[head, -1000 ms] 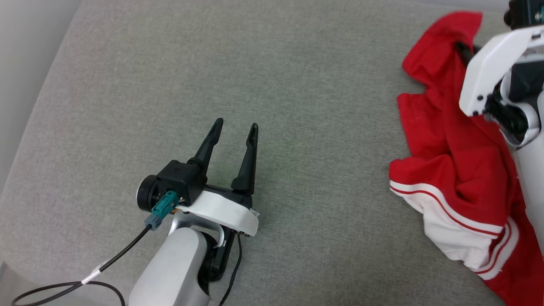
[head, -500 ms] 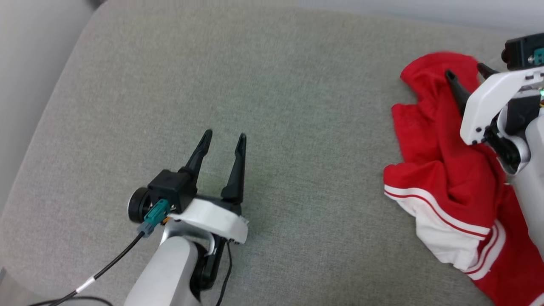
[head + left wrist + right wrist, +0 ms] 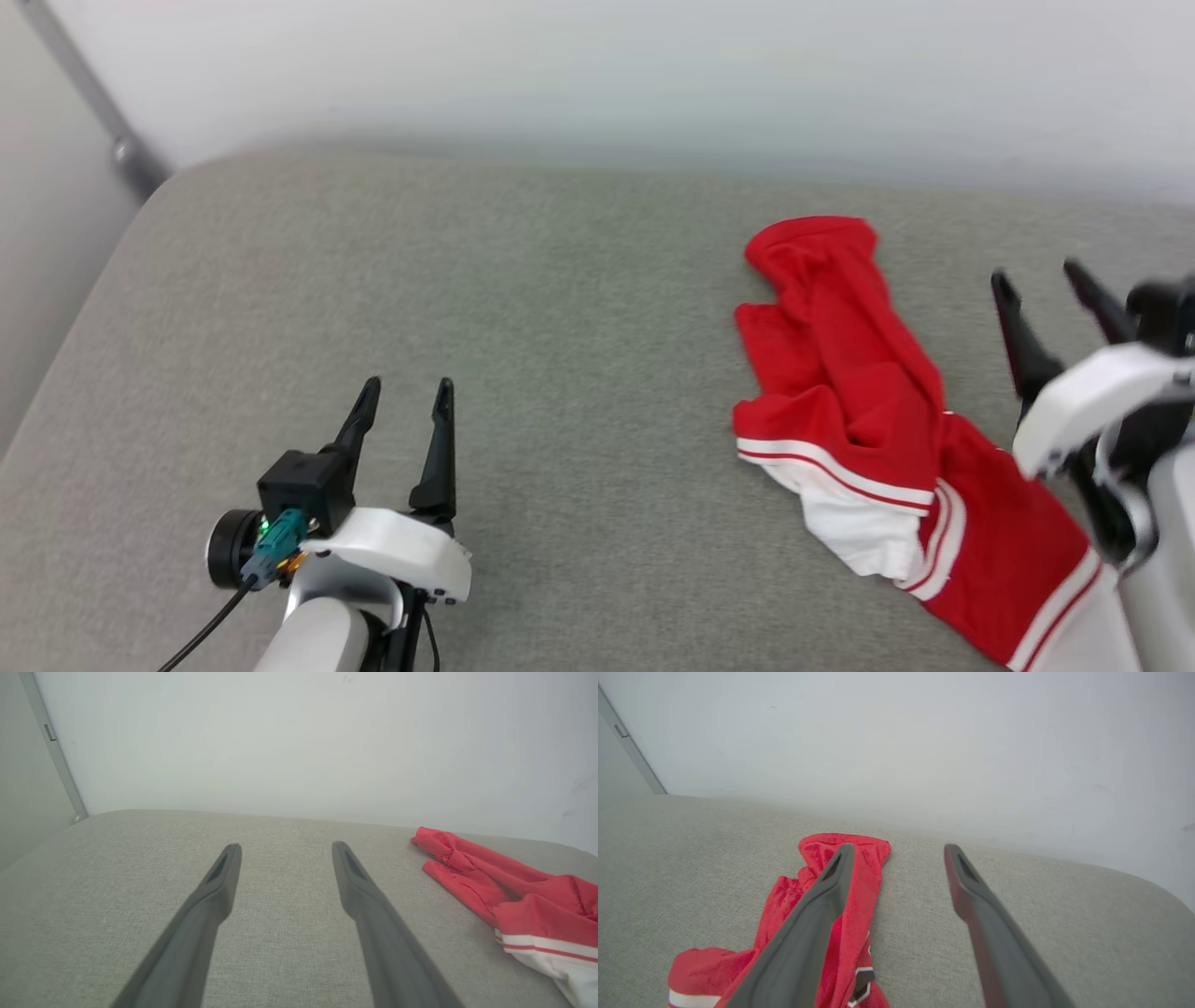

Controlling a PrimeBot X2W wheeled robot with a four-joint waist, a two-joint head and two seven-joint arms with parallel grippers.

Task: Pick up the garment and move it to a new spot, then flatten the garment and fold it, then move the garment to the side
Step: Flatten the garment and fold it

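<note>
The garment (image 3: 840,373) is seen lying crumpled on the grey padded surface (image 3: 560,327). The right end effector (image 3: 1035,273) is held just to the garment's right, fingers spread wide with nothing gripped. The left end effector (image 3: 408,385) is held well apart to the garment's left, likewise spread wide and empty.

Garment (image 3: 840,373) on cushion (image 3: 560,308), beside right hand (image 3: 1036,273), well right of left hand (image 3: 408,385).
</note>
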